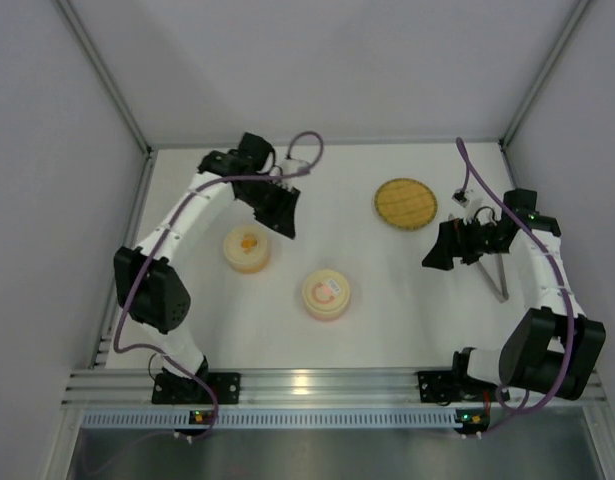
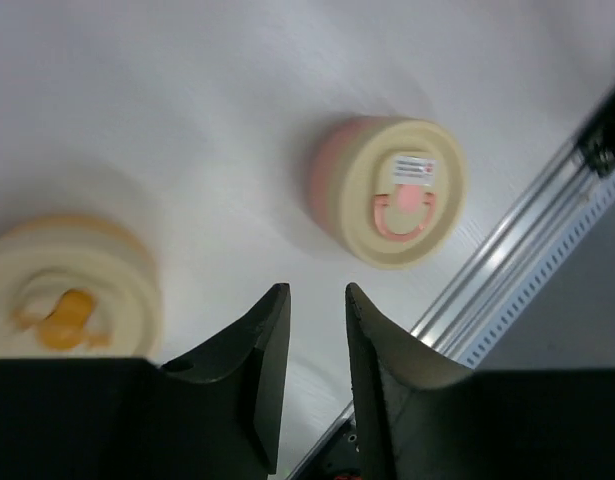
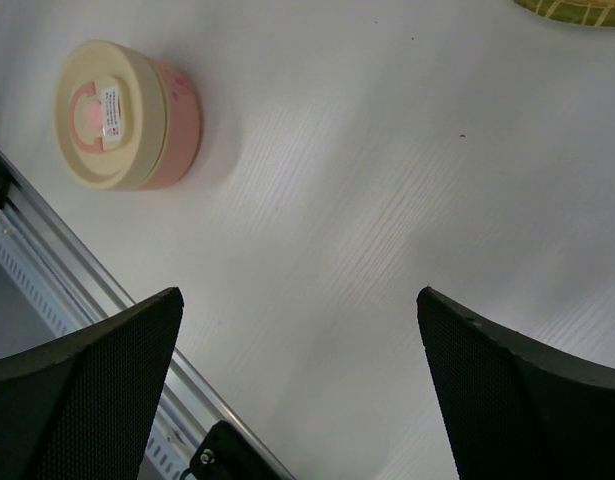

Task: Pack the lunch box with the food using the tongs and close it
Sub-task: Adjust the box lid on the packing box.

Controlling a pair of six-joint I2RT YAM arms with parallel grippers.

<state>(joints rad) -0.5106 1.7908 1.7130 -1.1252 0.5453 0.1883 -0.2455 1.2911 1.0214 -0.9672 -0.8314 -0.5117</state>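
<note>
Left end effector (image 1: 285,222) hangs over the surface (image 1: 387,320) just beyond the orange box (image 1: 247,248), and on its wrist view I see the two fingers (image 2: 272,370) parted by a narrow gap with nothing between them, so it is released and carrying nothing. From that camera the orange box (image 2: 67,300) sits off to the left of the fingers, lid on, with an orange mark on top, and the pink box (image 2: 392,190) stands further out ahead, near the rail (image 2: 527,230). Right end effector (image 1: 435,255) is on the other side, spread wide; its wrist view shows both fingers (image 3: 107,390) far apart with only bare surface between them, so it grips nothing either. Tongs (image 1: 497,280) lie flat on the surface under the right forearm, just behind that end effector and untouched by it. From above, the pink box (image 1: 326,293) is near the middle, closer to the rail (image 1: 307,385) than the orange one, and the two boxes stand apart from each other. Both have their cream lids on. The pink box (image 3: 127,115) also shows at the upper left of the right wrist view, well clear of the fingers. A round woven plate (image 1: 405,203) rests toward the far right of the surface, near the right end effector but not touching it; only its edge (image 3: 577,8) shows at the top of the right wrist view. Nothing lies on it.
</note>
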